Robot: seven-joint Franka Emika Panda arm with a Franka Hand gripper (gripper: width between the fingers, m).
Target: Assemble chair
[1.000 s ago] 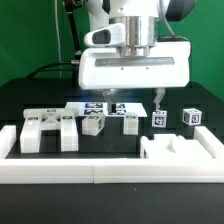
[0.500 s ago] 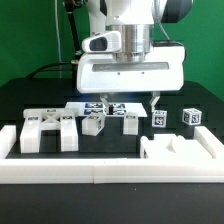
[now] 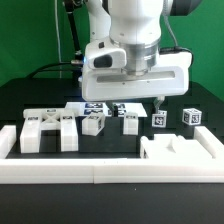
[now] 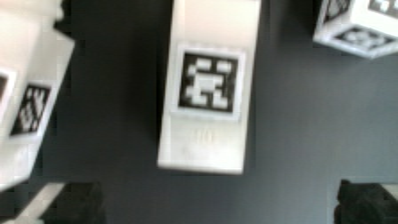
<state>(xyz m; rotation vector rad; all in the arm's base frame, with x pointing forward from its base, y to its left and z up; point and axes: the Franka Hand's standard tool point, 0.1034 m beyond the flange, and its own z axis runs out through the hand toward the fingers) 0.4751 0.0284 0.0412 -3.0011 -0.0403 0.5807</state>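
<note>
The chair lies in loose white tagged pieces on the black table. In the exterior view a two-legged frame is at the left, two short posts [image 3: 93,122] [image 3: 131,122] are in the middle, and two small cubes [image 3: 159,118] [image 3: 190,117] are at the right. A big notched block [image 3: 182,150] sits at the front right. My gripper [image 3: 140,103] hangs open just above the right post. The wrist view shows a long tagged post [image 4: 210,85] below my open gripper [image 4: 217,205], its dark fingertips [image 4: 63,205] apart with nothing between them.
The marker board [image 3: 100,107] lies flat behind the posts. A long white border rail [image 3: 90,173] runs along the front and up the left side. In the wrist view another tagged piece [image 4: 22,90] and a cube [image 4: 356,28] flank the post.
The gripper head has turned about its axis and shifted slightly. Its jaws stay open and no piece has moved.
</note>
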